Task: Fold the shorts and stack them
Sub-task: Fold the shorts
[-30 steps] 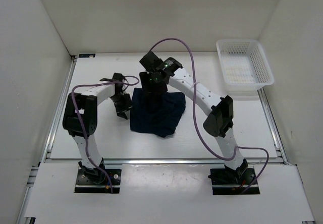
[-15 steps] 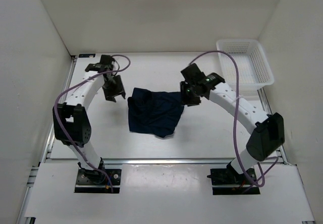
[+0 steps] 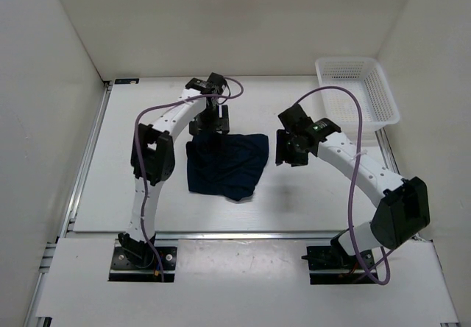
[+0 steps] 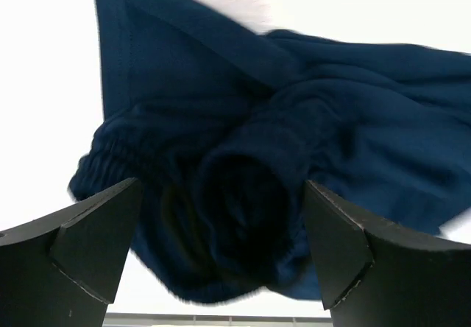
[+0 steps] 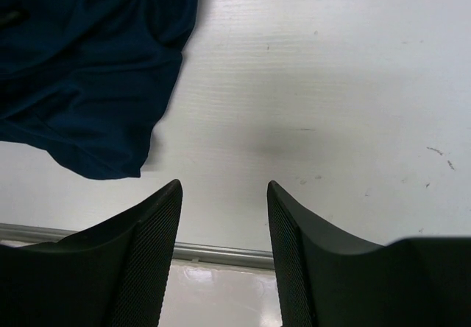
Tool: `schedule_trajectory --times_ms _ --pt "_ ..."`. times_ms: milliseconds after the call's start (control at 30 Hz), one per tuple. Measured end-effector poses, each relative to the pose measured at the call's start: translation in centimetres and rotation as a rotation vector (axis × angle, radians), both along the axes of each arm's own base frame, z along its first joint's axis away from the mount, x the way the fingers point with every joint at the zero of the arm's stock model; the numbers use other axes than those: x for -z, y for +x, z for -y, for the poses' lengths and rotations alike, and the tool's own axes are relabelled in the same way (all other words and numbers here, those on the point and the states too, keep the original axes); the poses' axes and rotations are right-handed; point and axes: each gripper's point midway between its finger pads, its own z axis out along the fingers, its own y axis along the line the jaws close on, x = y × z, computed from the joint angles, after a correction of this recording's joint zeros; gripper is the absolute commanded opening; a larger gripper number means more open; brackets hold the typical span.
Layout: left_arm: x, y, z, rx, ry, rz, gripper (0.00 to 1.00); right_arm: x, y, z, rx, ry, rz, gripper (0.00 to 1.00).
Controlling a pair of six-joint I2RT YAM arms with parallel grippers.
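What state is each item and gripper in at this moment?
shorts: bunched loosely on the table, not neatly folded, held by neither gripper
left gripper: wide open, poised over the shorts
right gripper: open, over bare table beside the shorts
basket: upright at far right, nothing visible inside

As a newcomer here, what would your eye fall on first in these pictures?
The crumpled navy shorts, dark against white, lie in the middle. The left end effector hangs open over their far edge; the right end effector, open, is beside them. A white basket sits far right.
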Motion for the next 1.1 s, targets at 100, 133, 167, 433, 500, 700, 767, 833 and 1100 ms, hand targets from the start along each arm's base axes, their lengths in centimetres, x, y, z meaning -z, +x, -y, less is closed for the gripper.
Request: schedule_trajectory --times_ms 100,133,167,433,500,700,767,833,1100 --pt "3.6 -0.8 -0.3 -0.001 0.035 -0.098 1.00 -0.7 0.1 0.4 0.011 -0.005 0.031 0.56" --pt "4.2 -1.1 -0.3 0.003 0.031 -0.122 0.95 -0.8 0.2 0.5 0.014 -0.008 0.037 0.56" --pt "4.5 -1.4 -0.2 0.007 0.021 -0.137 0.69 -0.9 0.2 0.6 0.017 -0.010 0.040 0.56" --pt "2.1 -2.3 0.8 0.044 -0.077 -0.115 0.10 -0.9 0.3 1.0 0.027 -0.023 0.045 0.56" --pt "0.6 -2.6 0.5 0.042 -0.112 -0.100 0.10 -0.9 0.3 1.0 0.025 -0.025 0.045 0.56" --pt "-4.0 -3.3 -3.3 -0.001 -0.201 -0.036 0.10 -0.9 0.3 1.0 0.016 -0.029 0.045 0.56" --pt "-4.1 -3.5 -4.9 -0.020 -0.209 -0.033 0.27 -0.9 0.3 1.1 0.015 -0.030 0.044 0.56" --pt "-3.1 -3.8 -6.3 -0.039 -0.203 -0.058 0.83 -0.8 0.3 1.1 0.014 -0.031 0.042 0.58" --pt "1.3 -4.5 -9.0 -0.074 -0.143 -0.177 0.98 -0.8 0.2 1.1 0.014 -0.033 0.039 0.61"
